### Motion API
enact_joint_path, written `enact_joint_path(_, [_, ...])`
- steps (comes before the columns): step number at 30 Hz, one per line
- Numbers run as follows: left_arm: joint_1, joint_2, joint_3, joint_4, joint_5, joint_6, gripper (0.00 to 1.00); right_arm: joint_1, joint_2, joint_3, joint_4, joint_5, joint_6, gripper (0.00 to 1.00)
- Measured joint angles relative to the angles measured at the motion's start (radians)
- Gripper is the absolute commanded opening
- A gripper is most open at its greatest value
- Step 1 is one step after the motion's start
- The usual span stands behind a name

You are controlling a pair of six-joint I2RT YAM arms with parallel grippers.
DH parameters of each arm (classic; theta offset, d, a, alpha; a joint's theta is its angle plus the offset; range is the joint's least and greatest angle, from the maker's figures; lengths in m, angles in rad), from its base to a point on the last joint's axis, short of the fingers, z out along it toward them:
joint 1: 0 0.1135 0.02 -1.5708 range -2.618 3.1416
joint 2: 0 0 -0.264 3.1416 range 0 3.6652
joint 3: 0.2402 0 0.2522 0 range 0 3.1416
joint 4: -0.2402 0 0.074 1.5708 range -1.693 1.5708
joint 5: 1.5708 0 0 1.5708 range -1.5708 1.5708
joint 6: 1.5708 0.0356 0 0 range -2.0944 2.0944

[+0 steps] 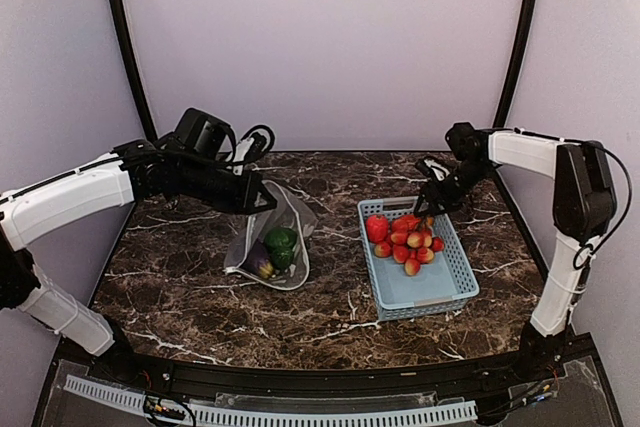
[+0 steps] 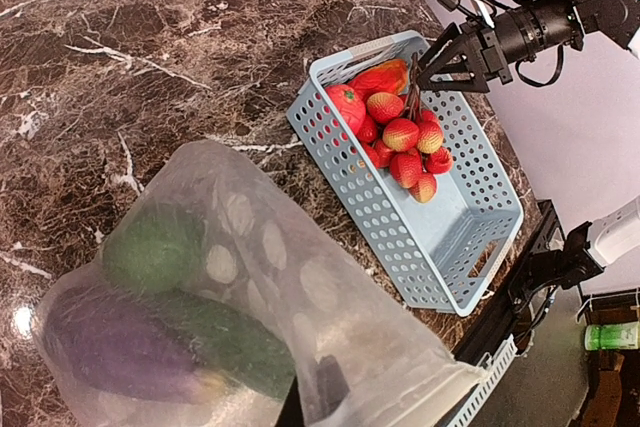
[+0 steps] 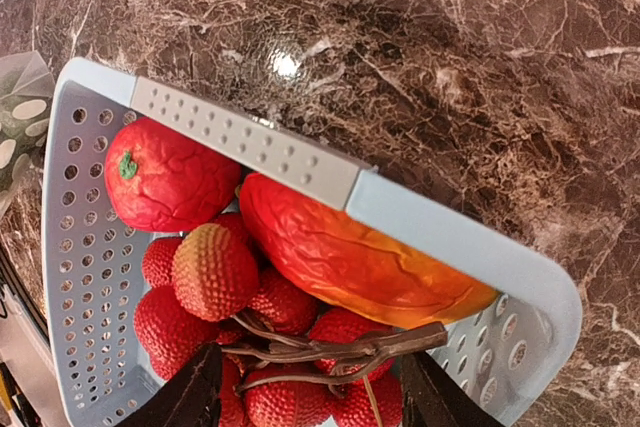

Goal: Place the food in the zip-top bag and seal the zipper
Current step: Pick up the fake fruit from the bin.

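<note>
Left pincer point(image 1: 256, 193): clenched on zip-top bag point(image 1: 290, 215) mouth edge; eggplant point(image 1: 260, 265) and green vegetables point(image 1: 281, 244) inside. Right pincer point(image 3: 310, 402): released, astride stem point(image 3: 340, 349) over red food point(image 3: 215, 272) in basket point(image 3: 250, 142). Risk: a weak stem grip drops the cluster onto the surface point(image 1: 180, 287).

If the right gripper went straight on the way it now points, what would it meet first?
Probably the brown stem of the red fruit bunch in the basket, lying between the open jaws of the right gripper; the fruits sit just under it. Depth is unclear.
</note>
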Motion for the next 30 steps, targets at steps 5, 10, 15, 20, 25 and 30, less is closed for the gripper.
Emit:
enact_joint_path(5, [0.000,-0.006,-0.008,0.000,-0.002,0.001,0.01,0.005,0.026,0.042,0.003,-0.003,0.006,0.56])
enact_joint_path(10, [0.000,-0.010,-0.008,0.000,-0.011,0.008,0.01,0.014,0.065,0.072,0.008,-0.004,0.012,0.49])
enact_joint_path(15, [0.000,-0.010,-0.009,0.000,-0.013,0.014,0.01,0.039,0.092,0.088,0.008,-0.001,0.019,0.39])
enact_joint_path(20, [0.000,-0.010,-0.012,0.000,-0.013,0.016,0.01,0.049,0.101,0.103,0.007,-0.005,0.024,0.26])
enact_joint_path(25, [0.000,-0.010,-0.016,0.008,-0.012,0.016,0.01,0.049,0.105,0.114,0.007,-0.020,0.029,0.15])
enact_joint_path(30, [0.000,-0.009,-0.018,0.019,-0.011,0.015,0.01,0.049,0.127,0.130,0.009,-0.040,0.031,0.15])
